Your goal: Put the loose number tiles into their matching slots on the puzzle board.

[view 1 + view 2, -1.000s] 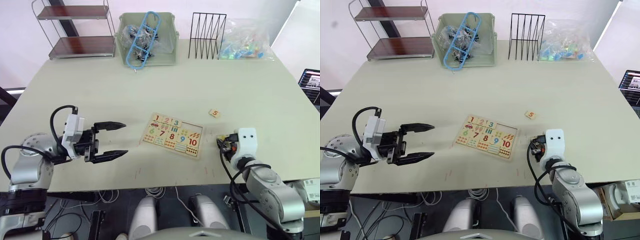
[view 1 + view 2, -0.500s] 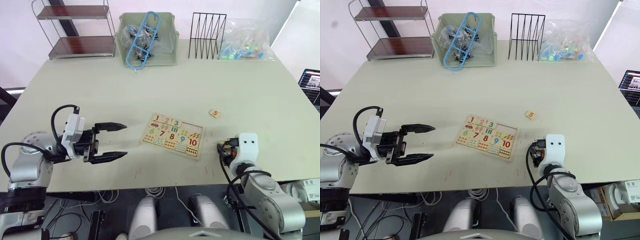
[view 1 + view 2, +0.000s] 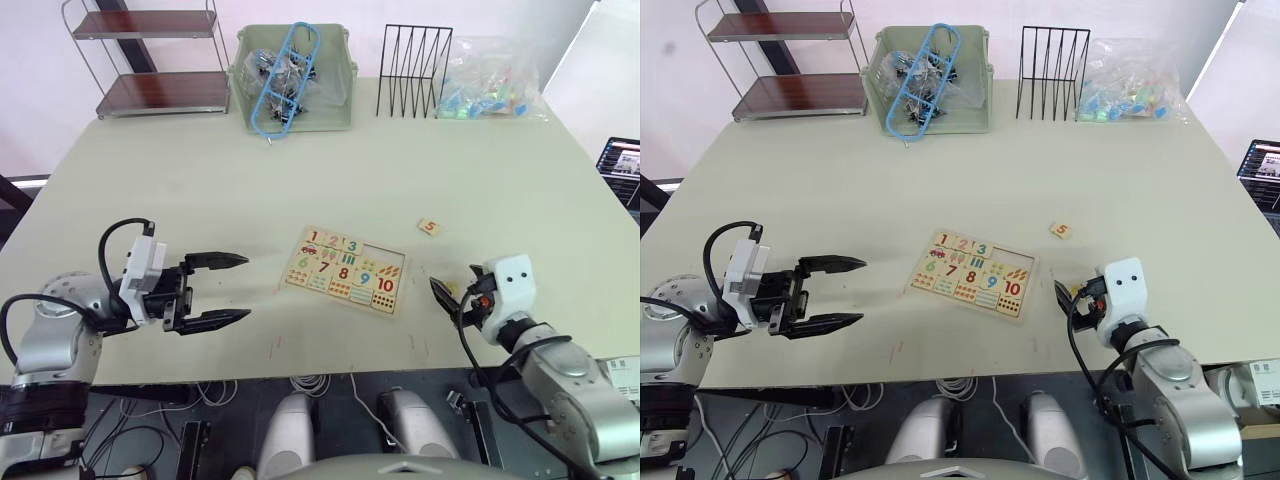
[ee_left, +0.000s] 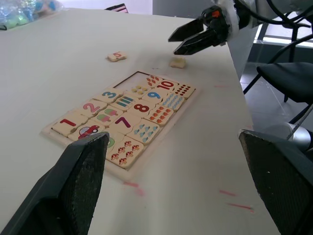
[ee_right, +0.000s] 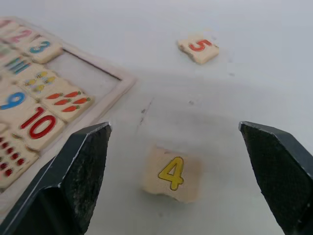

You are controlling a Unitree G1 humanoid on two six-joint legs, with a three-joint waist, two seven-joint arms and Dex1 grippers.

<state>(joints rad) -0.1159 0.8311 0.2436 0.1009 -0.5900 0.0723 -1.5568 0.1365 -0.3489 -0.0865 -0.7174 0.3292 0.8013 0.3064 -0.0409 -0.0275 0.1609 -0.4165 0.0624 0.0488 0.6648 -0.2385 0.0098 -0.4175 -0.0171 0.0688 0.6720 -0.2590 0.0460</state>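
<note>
Pale cream table (image 3: 300, 180) against a light wall. Nearest its front edge, the left gripper (image 3: 222, 290) hovers toward the front left corner with its two black fingers spread wide and nothing between them. The right gripper (image 3: 1072, 297) sits near the front right, fingers likewise apart and empty, with a loose tile (image 5: 172, 172) printed with a yellow 4 lying on the table just ahead of them. Mid-table lies the puzzle board (image 3: 346, 269), long axis running left to right and skewed slightly, its right end nearer the front edge; tiles read 1, 2, 3, then 7, 8, 9, 10. An empty slot (image 5: 87, 73) shows at the right end of its far row. Beyond it a tile marked 5 (image 3: 429, 227) lies apart. Along the far edge stand a metal shelf (image 3: 150, 60), a green bin (image 3: 294, 80), a black wire rack (image 3: 414, 72) and a plastic bag (image 3: 490, 85).
</note>
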